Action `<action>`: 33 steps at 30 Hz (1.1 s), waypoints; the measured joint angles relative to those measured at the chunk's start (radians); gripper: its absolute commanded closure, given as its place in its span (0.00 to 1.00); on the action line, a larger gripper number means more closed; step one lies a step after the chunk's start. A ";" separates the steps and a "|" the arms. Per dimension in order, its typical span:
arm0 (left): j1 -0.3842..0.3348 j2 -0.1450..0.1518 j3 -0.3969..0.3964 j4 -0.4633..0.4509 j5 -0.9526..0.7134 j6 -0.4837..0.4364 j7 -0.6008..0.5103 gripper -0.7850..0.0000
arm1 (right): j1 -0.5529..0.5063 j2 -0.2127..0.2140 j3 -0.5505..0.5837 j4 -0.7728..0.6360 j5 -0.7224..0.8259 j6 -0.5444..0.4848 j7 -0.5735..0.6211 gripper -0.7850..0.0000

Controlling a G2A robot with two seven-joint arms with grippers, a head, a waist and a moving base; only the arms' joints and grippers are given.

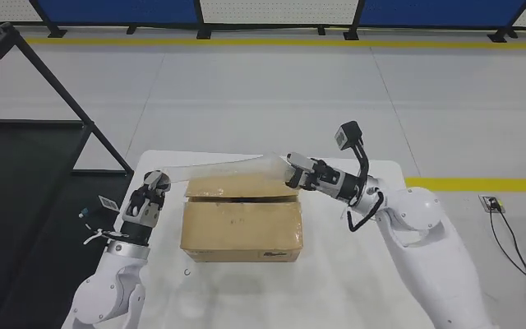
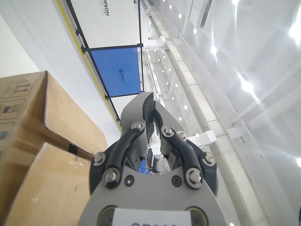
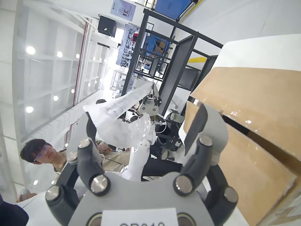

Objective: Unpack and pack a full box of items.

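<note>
A brown cardboard box (image 1: pixel 241 224) lies in the middle of the white table (image 1: pixel 353 280), flaps down with a dark seam gap along its top (image 3: pixel 254 118). A long clear plastic strip (image 1: pixel 222 169) hangs in the air above the box's far edge, stretched between the two grippers. My left gripper (image 1: pixel 156 179) is beside the box's left end (image 2: pixel 47 118) and is shut (image 2: pixel 150 109) on one end of the strip. My right gripper (image 1: pixel 294 171) is above the box's far right corner. It is open (image 3: pixel 145 116), and the crumpled strip (image 3: pixel 117 118) clings to one of its fingers (image 3: pixel 90 128).
A black metal frame (image 1: pixel 49 123) stands off the table's left side. The table's far edge (image 1: pixel 246 153) is just behind the box. Bare tabletop lies in front of the box and to its right.
</note>
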 measured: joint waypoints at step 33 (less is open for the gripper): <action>-0.023 -0.002 0.045 -0.082 0.127 0.057 -0.066 1.00 | -0.076 0.029 0.006 0.020 -0.156 -0.174 0.035 0.00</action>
